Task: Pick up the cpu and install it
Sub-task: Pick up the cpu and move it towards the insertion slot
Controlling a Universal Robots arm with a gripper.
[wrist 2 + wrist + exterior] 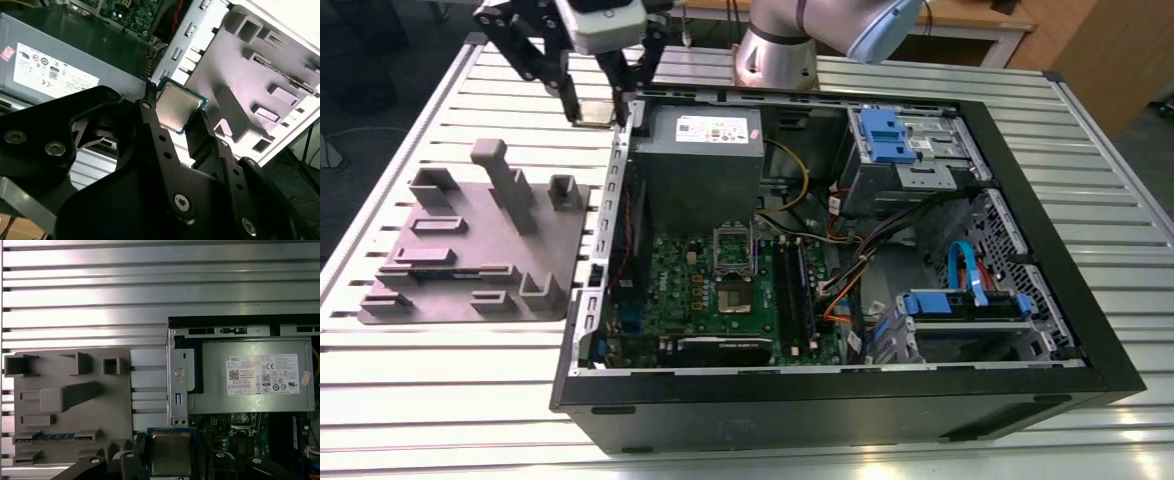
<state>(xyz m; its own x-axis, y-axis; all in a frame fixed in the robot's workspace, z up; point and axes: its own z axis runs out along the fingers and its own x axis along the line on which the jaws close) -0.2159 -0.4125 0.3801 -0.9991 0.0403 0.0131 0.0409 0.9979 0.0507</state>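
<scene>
Exterior view first: your gripper (600, 108) hangs above the slatted metal table (440, 400), over the gap between the grey block fixture (467, 250) and the far corner of the open computer case (854, 400) on the exterior view's left. The case lies on its side. Inside it you have a grey power supply (700, 140) at the far end, the green motherboard (720, 290) flat on the floor, drive cages with blue plastic parts (907, 145) towards the exterior view's right, and loose orange, yellow and blue cables between them.

The second wrist view gives you the grip itself. The black fingers (150, 115) are clamped on two opposite edges of the cpu (177, 102), its silvery top facing the camera and a thin green rim showing, held in the air clear of both case and fixture.

The first wrist view looks straight down. Fixture and case sit side by side on the slats, and a blue strip (55, 436) lies in one fixture slot.
</scene>
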